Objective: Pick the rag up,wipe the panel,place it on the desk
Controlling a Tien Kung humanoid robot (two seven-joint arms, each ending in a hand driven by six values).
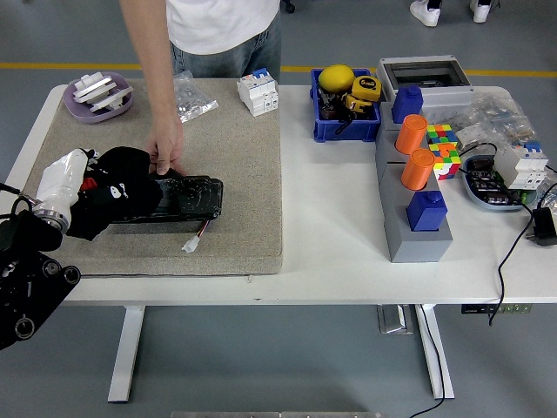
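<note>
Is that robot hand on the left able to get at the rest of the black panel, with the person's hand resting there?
Probably yes. The left robot hand holds the black rag at the panel's left end, and the panel's top lies bare to the right. The person's hand touches only its far edge.
</note>
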